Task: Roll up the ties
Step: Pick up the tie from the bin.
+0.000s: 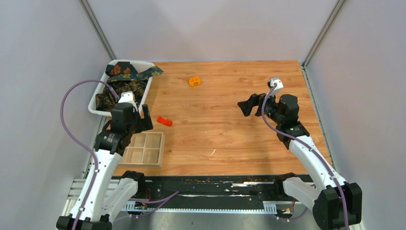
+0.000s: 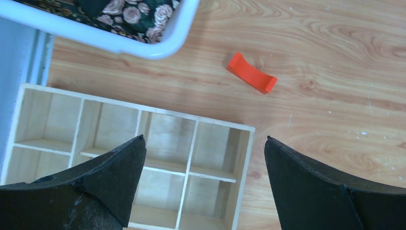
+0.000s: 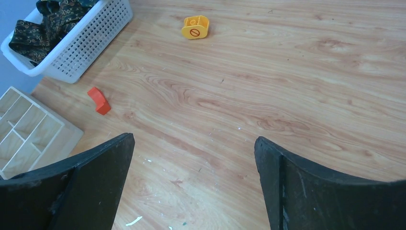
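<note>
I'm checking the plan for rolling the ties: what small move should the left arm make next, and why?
Probably swing the left gripper over the white basket and descend onto the ties. They all lie piled in it, and the gripper is open and empty above the wooden tray beside it.

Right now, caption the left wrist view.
Open left claw over wooden tray; red piece and basket of ties beyond.

The ties (image 1: 125,79) lie heaped in a basket (image 3: 91,38) at the worktop's (image 1: 230,134) far left corner. In front of it, near the front edge, sits a divided tray (image 1: 143,149). A curved block (image 1: 164,120) lies just right of the gap between them. Another block (image 1: 194,81) sits farther back, towards the middle. The left tool (image 2: 203,139) hangs above the tray.
</note>
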